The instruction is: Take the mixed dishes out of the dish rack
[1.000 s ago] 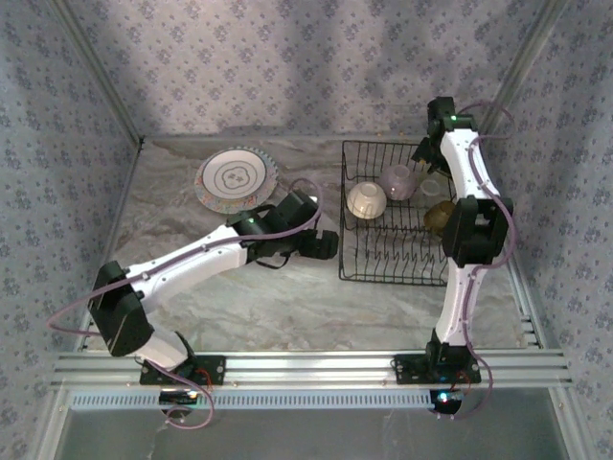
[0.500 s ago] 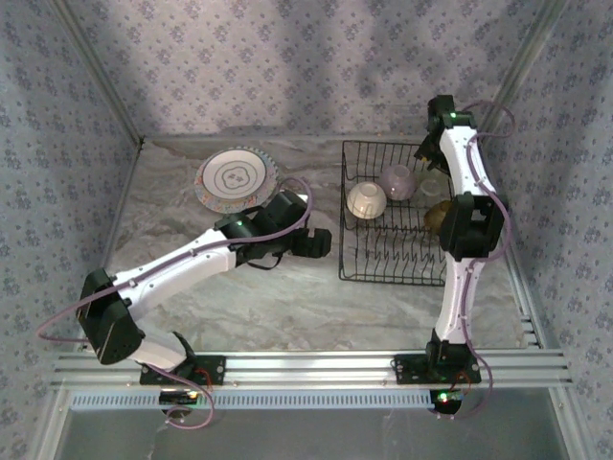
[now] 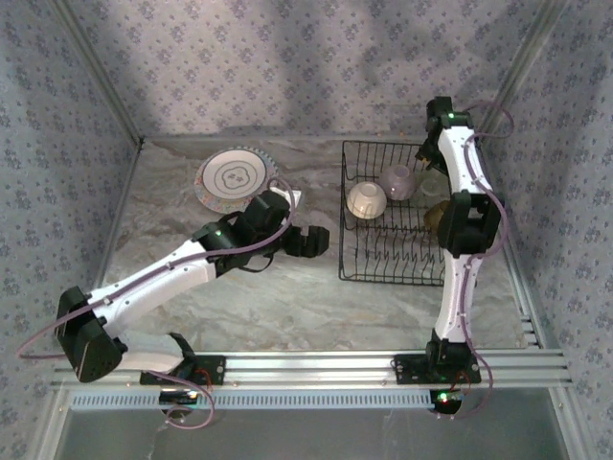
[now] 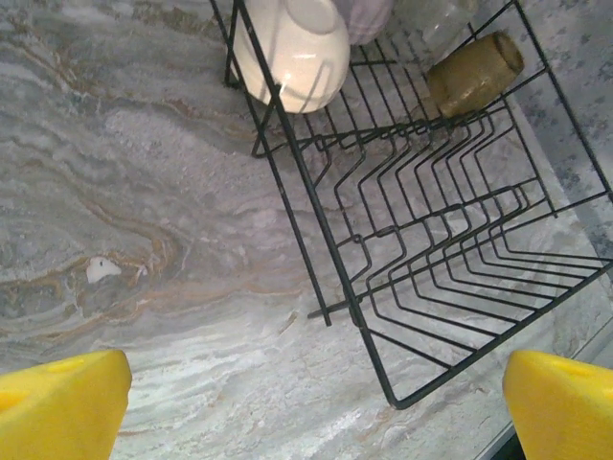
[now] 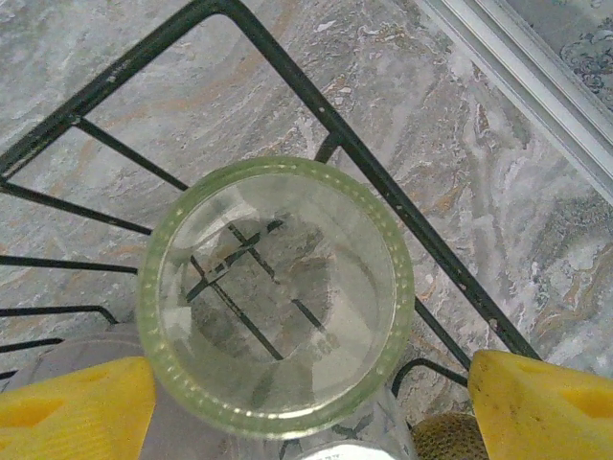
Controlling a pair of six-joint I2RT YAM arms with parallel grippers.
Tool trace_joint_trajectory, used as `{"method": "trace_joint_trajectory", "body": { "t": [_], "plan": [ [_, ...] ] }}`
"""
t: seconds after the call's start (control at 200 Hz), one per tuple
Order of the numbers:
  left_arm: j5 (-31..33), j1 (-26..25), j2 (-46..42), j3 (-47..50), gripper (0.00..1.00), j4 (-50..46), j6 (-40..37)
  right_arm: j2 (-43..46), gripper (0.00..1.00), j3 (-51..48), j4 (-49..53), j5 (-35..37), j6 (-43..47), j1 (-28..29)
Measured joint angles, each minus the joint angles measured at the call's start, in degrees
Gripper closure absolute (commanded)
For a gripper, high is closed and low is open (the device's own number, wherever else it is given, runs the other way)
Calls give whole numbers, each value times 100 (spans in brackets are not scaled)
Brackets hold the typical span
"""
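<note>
The black wire dish rack (image 3: pixel 391 251) stands on the right of the table. It holds a cream bowl (image 3: pixel 367 200), a pale lilac bowl (image 3: pixel 399 181), a clear glass (image 3: pixel 433 184) and an olive-tan cup (image 3: pixel 441 215). A white plate with grey rings (image 3: pixel 237 179) lies on the table at the back left. My left gripper (image 3: pixel 314 240) hangs open just left of the rack, nothing between its yellow fingers (image 4: pixel 62 402). My right gripper (image 5: pixel 311 412) is open right above the clear glass (image 5: pixel 276 292), one finger (image 5: pixel 546 407) on each side of it, no contact visible.
The rack's near corner (image 4: pixel 397 401) and bare tines (image 4: pixel 450 240) lie under the left wrist camera, with the cream bowl (image 4: pixel 292 43) and the olive-tan cup (image 4: pixel 474 72) beyond. Papered walls close in three sides. An aluminium rail (image 3: pixel 306 366) runs along the front.
The left arm's elbow has swung left and down, and its gripper has risen slightly beside the rack. The right arm has barely moved.
</note>
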State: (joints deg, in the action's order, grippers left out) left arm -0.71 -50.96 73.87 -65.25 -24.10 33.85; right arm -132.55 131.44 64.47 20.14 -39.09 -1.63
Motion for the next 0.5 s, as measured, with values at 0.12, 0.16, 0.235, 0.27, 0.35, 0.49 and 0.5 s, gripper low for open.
{"method": "trace_joint_trajectory", "body": {
  "t": [0.12,0.16,0.235,0.27,0.35,0.49,0.5],
  "plan": [
    [-11,35,-35,42,1,48,-4,-2,17,9,-35,76,-46,0],
    [-11,39,-37,70,1,63,-2,-2,19,9,-48,109,-63,0],
    [-13,39,-37,114,1,79,-2,-7,19,13,-68,155,-87,0],
    [-13,39,-37,127,1,76,-2,-11,19,20,-79,160,-103,2],
    [-13,50,-37,140,1,79,-2,-35,19,22,-125,162,-131,2],
    [-13,72,-55,155,1,83,-2,-68,14,35,-195,168,-179,0],
    [-11,74,-59,157,1,85,-2,-70,14,35,-195,168,-175,0]
  ]
}}
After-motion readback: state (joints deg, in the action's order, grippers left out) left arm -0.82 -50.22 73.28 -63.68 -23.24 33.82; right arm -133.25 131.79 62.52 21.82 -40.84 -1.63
